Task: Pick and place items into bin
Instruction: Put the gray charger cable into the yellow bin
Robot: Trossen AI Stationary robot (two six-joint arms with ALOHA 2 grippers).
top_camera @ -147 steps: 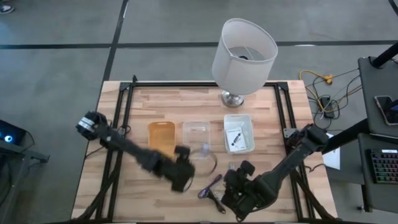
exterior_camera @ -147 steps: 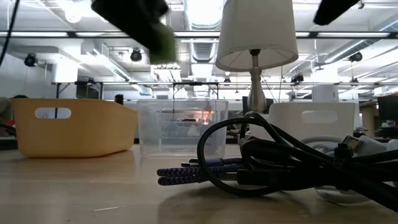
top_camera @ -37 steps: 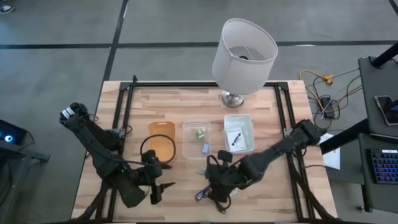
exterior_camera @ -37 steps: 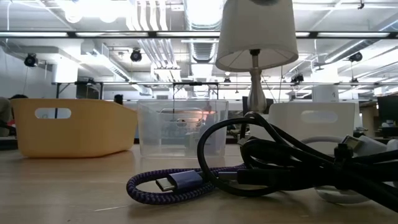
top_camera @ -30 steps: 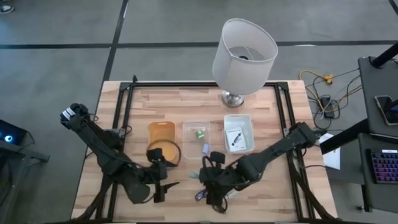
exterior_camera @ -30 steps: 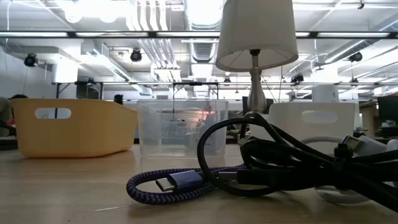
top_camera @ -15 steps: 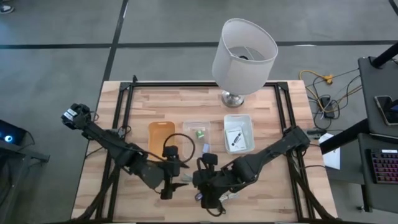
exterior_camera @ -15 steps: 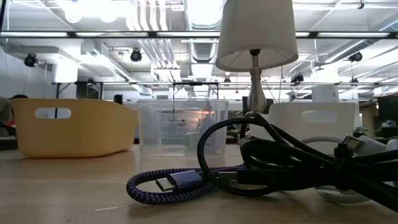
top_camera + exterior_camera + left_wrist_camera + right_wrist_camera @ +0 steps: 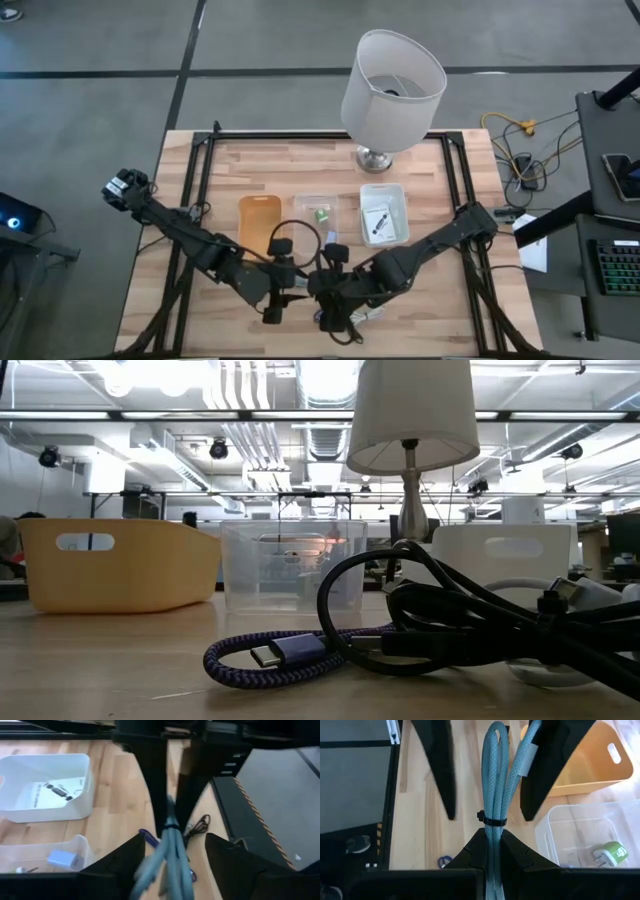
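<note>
My right gripper (image 9: 491, 840) is shut on a light blue cord bundle (image 9: 492, 775) bound by a black tie, above the table's near middle (image 9: 318, 295). My left gripper (image 9: 288, 298) faces it from the left, open. Its two dark fingers (image 9: 440, 770) stand on either side of the bundle's free loops; whether one touches the cord I cannot tell. A purple cord (image 9: 280, 655) and a black cord (image 9: 450, 615) lie on the table below. The bins are a yellow one (image 9: 262, 222), a clear one (image 9: 318, 215) and a white one (image 9: 384, 213). My right gripper pinches the blue cord bundle between its two fingers just behind the black tie (image 9: 491, 821). The fingers come from the table's right and lie along the bundle. The loops stick out ahead of the fingertips toward my left gripper, clear of the table.
A large white lamp (image 9: 392, 85) stands at the table's far edge behind the bins. The clear bin holds a green and white piece (image 9: 612, 851); the white bin holds a flat packet (image 9: 55, 790). Bare wood lies at the near left.
My left gripper has risen and is now close to the cord in my right gripper. My right gripper, still shut on the blue bundle, has shifted a little toward the left.
</note>
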